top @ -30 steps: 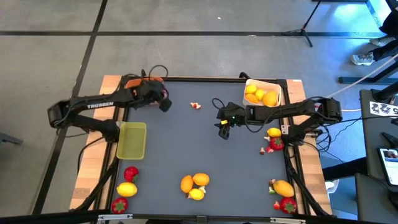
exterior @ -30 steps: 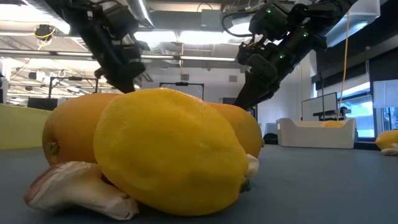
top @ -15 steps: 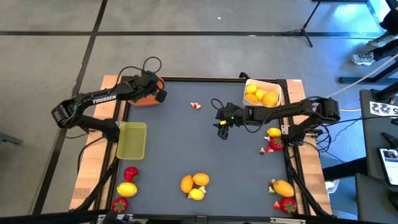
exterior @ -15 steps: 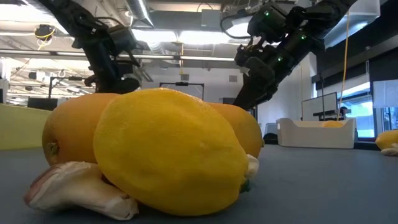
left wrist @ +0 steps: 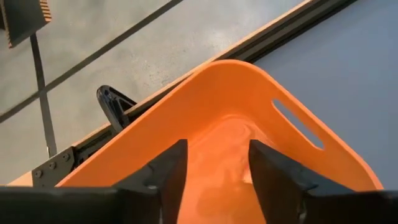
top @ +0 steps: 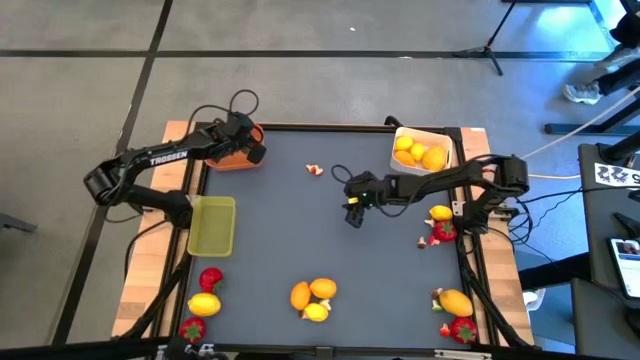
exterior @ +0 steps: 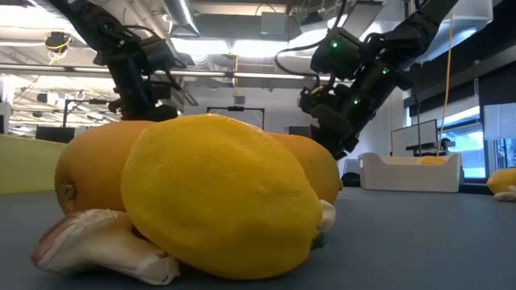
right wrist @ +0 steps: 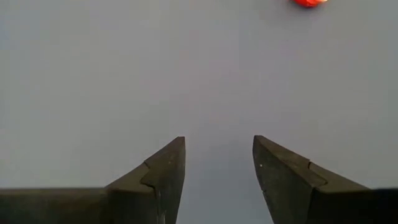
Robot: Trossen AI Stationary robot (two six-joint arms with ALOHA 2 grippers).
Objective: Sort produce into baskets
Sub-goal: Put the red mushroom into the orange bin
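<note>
My left gripper [left wrist: 217, 149] hangs open over the orange basket [left wrist: 298, 162] at the table's far left corner, fingers pointing down into it with nothing between them. My right gripper [right wrist: 219, 146] stands open low over bare mat near the table's middle [top: 352, 213], also holding nothing. A tiny pale-and-red bit [top: 315, 170] lies on the mat to its far left. The white basket [top: 445, 135] holds yellow and orange citrus. The yellow-green basket [top: 212, 225] sits at the left edge.
Loose produce lies on the mat: a citrus cluster at the front middle [top: 314, 296], strawberries and a lemon at the front left [top: 205, 298], fruit at the right edge [top: 440, 222] and front right [top: 455, 305]. Bare mat spans the middle.
My left gripper has swung from over the mat toward the table's far left corner and now hangs over the orange basket. My right gripper has sunk toward the table.
</note>
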